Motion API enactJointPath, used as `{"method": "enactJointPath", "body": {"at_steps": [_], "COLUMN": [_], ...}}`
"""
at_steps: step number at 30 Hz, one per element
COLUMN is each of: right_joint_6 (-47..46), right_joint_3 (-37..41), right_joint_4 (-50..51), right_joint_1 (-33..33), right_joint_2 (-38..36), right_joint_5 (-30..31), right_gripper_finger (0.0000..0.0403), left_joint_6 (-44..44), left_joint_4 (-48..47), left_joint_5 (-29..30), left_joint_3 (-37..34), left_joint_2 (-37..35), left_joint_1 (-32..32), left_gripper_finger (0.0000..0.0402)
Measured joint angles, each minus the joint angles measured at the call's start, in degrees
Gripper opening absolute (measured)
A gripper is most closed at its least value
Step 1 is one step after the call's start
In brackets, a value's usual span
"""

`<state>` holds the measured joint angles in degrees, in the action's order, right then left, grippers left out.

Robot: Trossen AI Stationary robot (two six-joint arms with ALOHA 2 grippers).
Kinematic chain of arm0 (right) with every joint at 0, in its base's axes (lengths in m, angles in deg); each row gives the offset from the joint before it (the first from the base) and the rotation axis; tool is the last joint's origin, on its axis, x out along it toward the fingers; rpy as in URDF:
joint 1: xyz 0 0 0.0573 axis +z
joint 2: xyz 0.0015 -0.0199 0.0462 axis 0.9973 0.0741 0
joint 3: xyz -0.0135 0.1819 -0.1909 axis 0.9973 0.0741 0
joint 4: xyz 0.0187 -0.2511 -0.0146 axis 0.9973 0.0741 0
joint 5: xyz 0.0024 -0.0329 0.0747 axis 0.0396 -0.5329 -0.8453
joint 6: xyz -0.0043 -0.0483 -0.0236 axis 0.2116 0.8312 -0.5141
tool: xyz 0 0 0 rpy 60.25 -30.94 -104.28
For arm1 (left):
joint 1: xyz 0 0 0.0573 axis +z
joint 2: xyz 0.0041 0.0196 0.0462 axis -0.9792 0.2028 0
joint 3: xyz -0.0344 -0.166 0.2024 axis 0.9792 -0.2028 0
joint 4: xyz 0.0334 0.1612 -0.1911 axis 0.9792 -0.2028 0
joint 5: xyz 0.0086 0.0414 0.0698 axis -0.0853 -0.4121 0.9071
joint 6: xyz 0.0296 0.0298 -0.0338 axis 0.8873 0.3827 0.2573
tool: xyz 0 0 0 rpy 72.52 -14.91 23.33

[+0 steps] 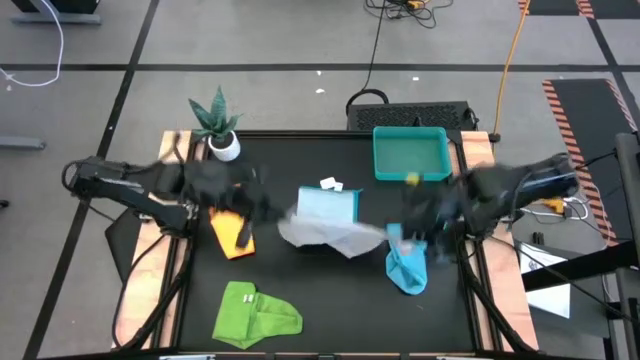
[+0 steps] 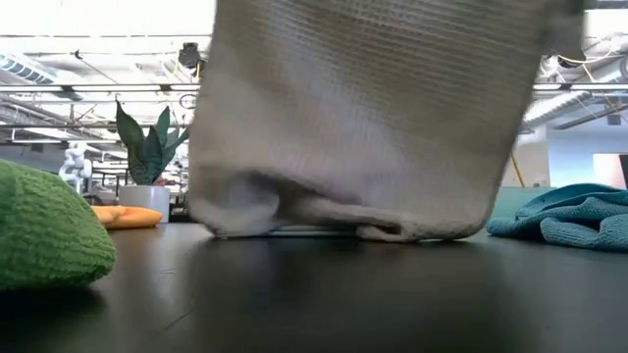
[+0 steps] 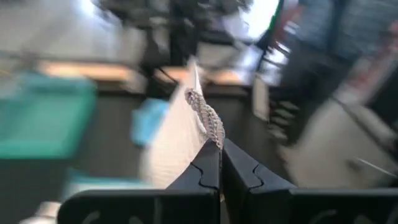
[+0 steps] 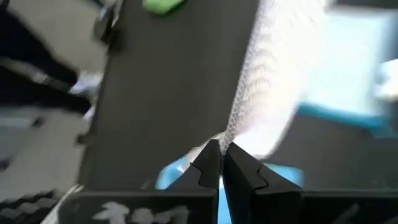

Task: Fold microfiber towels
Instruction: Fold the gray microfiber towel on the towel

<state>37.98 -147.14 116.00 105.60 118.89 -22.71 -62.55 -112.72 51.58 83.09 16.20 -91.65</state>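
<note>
A white-grey towel (image 1: pixel 335 236) hangs between my two grippers at the table's middle; its lower edge (image 2: pixel 294 224) rests on the table. My left gripper (image 3: pixel 220 142) is shut on it from the left, and my right gripper (image 4: pixel 221 146) is shut on it from the right. A folded light blue towel (image 1: pixel 328 205) lies just behind it. Lying loose are a turquoise towel (image 1: pixel 407 266) at the right, a yellow-orange towel (image 1: pixel 232 233) at the left and a lime green towel (image 1: pixel 255 315) at the near edge. My left gripper pinches the white-grey towel's stitched edge (image 3: pixel 207 118) between its two fingertips. The cloth runs away from the fingers toward the table's right and hangs down. My right gripper pinches the towel's edge (image 4: pixel 235 127) between its two fingertips, slanting down. The cloth stretches away from the fingers, its lower part on the table.
A teal plastic tray (image 1: pixel 410 155) stands at the far right of the table. A potted plant (image 1: pixel 218 128) stands at the far left. Bare black tabletop (image 1: pixel 340 310) lies in front of the hanging towel.
</note>
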Motion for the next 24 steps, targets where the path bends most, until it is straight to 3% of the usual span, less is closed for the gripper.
{"method": "enactJointPath", "body": {"at_steps": [3, 8, 12, 19, 24], "right_joint_6": [-6.5, -13.1, -16.5, -13.1, -4.8], "right_joint_3": [5.2, 8.8, 6.3, -4.0, -15.0], "right_joint_4": [-11.1, -32.8, -36.0, -24.4, -1.9], "right_joint_1": [8.2, 17.6, 19.6, 17.9, 8.7], "right_joint_2": [4.4, 10.5, 10.8, 4.4, 2.9], "right_joint_5": [-3.4, -3.5, -1.6, 2.7, 3.4], "right_gripper_finger": [0.0000, 0.0000, 0.0000, 0.0000, 0.0000], "left_joint_6": [-6.5, -13.0, -11.8, -6.3, 1.1], "left_joint_4": [1.4, 19.5, 24.6, 23.3, 21.2], "left_joint_5": [2.4, 5.0, 12.0, 22.5, 27.8], "left_joint_3": [-5.0, -10.6, -10.2, -7.7, -7.7], "left_joint_2": [2.1, 3.8, 3.4, -1.8, -5.4], "left_joint_1": [-10.0, -23.4, -28.4, -28.0, -22.6], "left_gripper_finger": [0.0001, 0.0000, 0.0000, 0.0000, 0.0000]}}
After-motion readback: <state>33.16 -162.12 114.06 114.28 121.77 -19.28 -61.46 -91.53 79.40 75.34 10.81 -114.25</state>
